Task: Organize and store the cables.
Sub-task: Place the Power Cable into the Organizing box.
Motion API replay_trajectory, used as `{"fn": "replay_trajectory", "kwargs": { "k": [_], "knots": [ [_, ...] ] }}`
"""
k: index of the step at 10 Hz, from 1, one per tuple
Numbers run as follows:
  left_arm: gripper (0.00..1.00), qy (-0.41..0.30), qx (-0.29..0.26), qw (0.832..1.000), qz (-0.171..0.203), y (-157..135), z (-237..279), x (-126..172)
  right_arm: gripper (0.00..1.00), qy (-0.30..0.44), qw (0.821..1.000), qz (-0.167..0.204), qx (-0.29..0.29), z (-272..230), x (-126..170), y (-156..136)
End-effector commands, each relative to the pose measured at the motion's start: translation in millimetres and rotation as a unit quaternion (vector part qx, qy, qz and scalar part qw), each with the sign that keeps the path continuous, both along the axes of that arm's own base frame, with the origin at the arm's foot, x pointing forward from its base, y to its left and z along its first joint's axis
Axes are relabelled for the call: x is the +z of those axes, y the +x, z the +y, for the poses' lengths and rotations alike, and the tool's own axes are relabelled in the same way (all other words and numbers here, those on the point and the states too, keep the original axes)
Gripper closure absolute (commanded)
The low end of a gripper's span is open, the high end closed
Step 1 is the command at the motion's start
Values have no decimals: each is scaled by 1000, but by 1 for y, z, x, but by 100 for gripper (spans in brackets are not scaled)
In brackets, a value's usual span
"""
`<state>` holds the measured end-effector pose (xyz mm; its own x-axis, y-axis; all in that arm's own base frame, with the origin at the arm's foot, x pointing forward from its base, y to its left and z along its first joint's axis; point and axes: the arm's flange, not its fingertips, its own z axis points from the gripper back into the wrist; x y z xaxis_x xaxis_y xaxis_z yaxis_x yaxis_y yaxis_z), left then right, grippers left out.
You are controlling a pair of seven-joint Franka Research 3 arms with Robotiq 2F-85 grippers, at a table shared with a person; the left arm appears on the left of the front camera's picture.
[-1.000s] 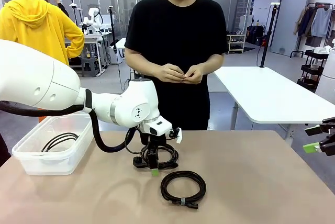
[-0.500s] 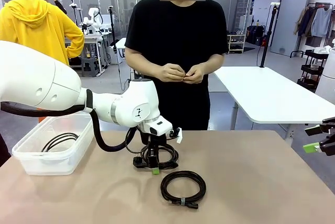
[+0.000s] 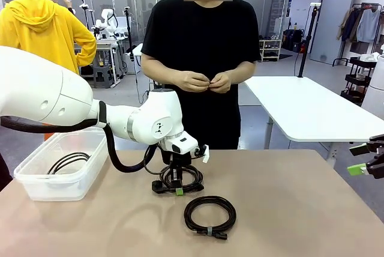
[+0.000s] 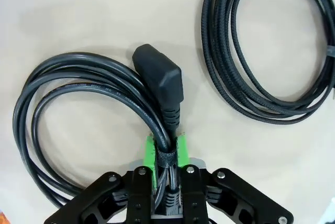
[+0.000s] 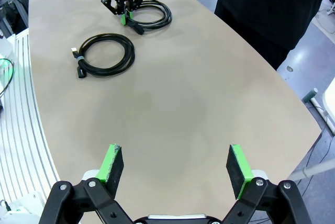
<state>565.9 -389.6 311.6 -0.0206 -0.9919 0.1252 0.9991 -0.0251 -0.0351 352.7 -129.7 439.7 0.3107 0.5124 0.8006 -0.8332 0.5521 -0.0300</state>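
- Left of the table's (image 3: 288, 209) middle, toward the far edge, the left gripper (image 4: 166, 148) points straight down onto the plug coil (image 4: 149, 114), a smooth black cable wound in a round loop that lies flat on the tabletop.
- Its green pads (image 4: 151, 150) are clenched on the bundled strands of that coil, right where a dark strap binds them. The angled black plug (image 4: 159, 77) lies just beyond the fingertips.
- Near the plug coil, a little to its right and closer to the robot's edge, the braided coil (image 4: 217, 62) lies flat and apart from it, bound by a small grey tie (image 3: 209, 231).
- At the far left of the table stands a clear plastic bin (image 3: 36, 179) with a third black cable (image 3: 67, 161) curled inside it.
- At the table's right edge the right gripper (image 5: 174, 165) hangs above bare tabletop, well apart from both coils, jaws spread wide and gripping nothing.
- Across the table a person in a black shirt (image 3: 201, 41) stands with both hands (image 3: 193, 81) together at waist height, well clear of the cables.
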Motion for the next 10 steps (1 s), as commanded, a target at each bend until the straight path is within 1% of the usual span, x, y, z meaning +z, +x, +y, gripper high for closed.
{"fn": "replay_trajectory", "kwargs": {
  "k": [1, 2, 3, 4, 5, 8, 10],
  "knots": [
    [100, 28, -30, 999, -16, 2, 2, 17, 0, 8, 1000, -3, -2, 0, 1, 2],
    [88, 36, -40, 998, -19, 5, 0, 39, 0, 8, 1000, -3, -2, 0, 1, 2],
    [88, 35, -54, 998, -25, 5, -2, 67, 0, 8, 1000, -3, -2, 0, 1, 2],
    [88, 23, -70, 997, -19, 3, -2, 100, 0, 8, 1000, -3, -2, 0, 1, 2],
    [88, 25, -84, 996, -31, 0, 3, 120, 0, 8, 1000, -3, -2, 0, 1, 2],
    [88, 16, -101, 994, -46, -14, 28, 156, 0, 8, 1000, -3, -2, 0, 1, 2],
    [88, 10, -95, 993, -62, -23, 58, 175, 0, 8, 1000, -3, -2, 0, 1, 2]
  ]
}}
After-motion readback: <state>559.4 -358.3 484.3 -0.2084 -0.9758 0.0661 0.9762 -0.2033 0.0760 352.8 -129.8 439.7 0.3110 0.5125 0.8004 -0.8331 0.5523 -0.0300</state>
